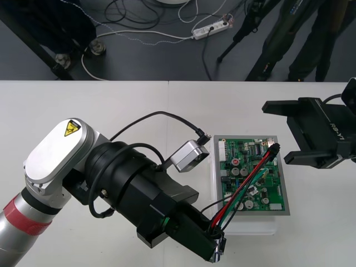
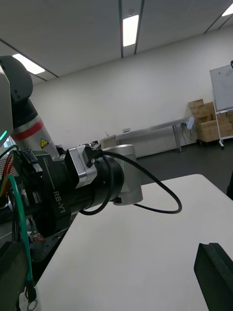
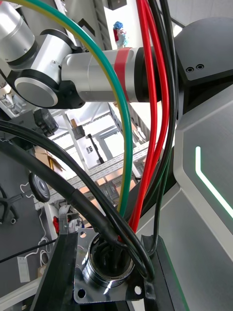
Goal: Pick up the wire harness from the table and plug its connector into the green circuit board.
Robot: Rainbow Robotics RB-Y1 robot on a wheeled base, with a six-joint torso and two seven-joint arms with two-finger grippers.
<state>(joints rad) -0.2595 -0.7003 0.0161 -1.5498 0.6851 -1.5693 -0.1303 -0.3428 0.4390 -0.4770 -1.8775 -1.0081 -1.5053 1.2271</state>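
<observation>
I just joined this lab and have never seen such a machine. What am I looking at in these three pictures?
This is a two-armed robot. One picture looks down from above at a light table; the other two come from cameras on its wrists. On the table lies a green circuit board on a white base. The left claw, by the base's near left corner, is shut on a round metal socket, one end of a wire harness. Its red, black and green wires run across the board to a small black plug at the far right corner. Whether it is seated cannot be told. The right claw stands open beside the plug.
</observation>
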